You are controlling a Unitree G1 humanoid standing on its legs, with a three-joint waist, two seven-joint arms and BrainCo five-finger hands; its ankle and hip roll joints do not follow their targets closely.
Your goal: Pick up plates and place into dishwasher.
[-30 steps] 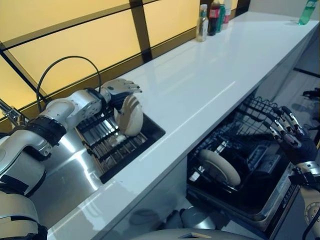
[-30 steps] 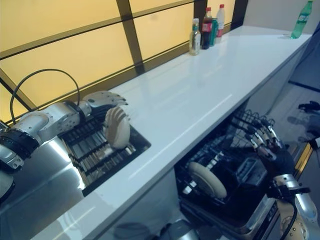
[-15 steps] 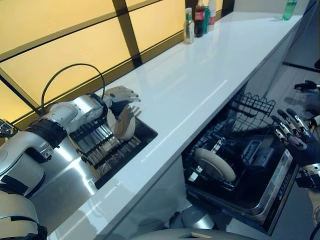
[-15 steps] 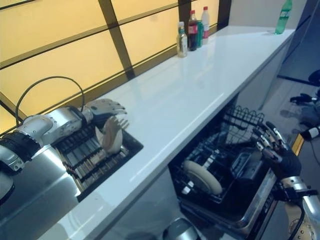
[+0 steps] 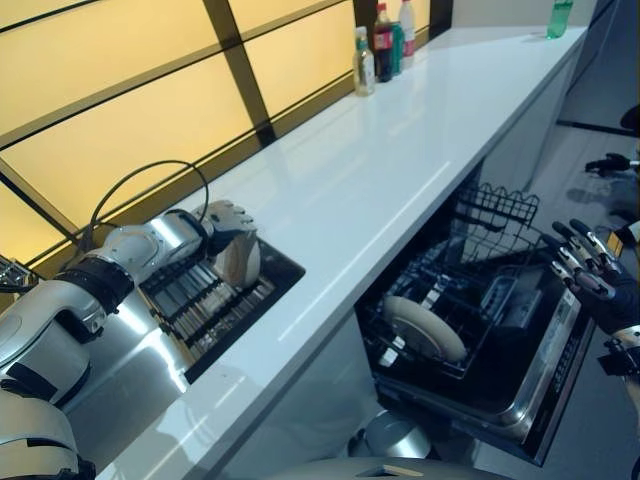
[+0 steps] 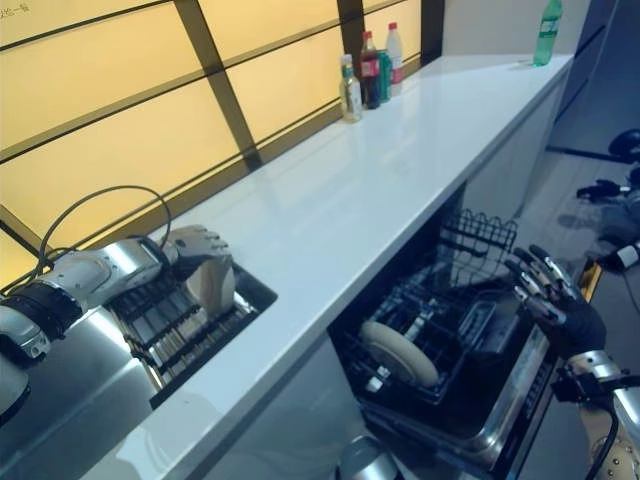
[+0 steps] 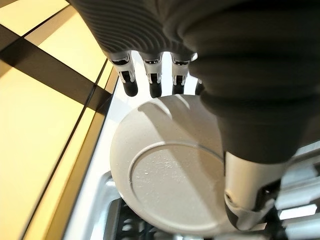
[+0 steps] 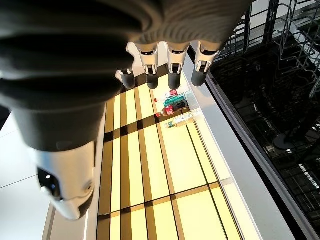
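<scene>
Picking stage: left hand [image 5: 226, 228] open at the pale plate [image 7: 172, 192] standing in the drying rack [image 5: 205, 295], fingers over its top edge, thumb on its face. Next: lift clear, carry over to the dishwasher [image 5: 480, 330] beside the right hand [image 5: 592, 272], fingers spread, empty. No legible writing anywhere.

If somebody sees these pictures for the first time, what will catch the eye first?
Probably the left hand, open at a round beige plate standing in the dark dish rack in the sink. Next, the open dishwasher below the long white counter, with another beige plate already racked; the right hand hangs open beside it.
</scene>
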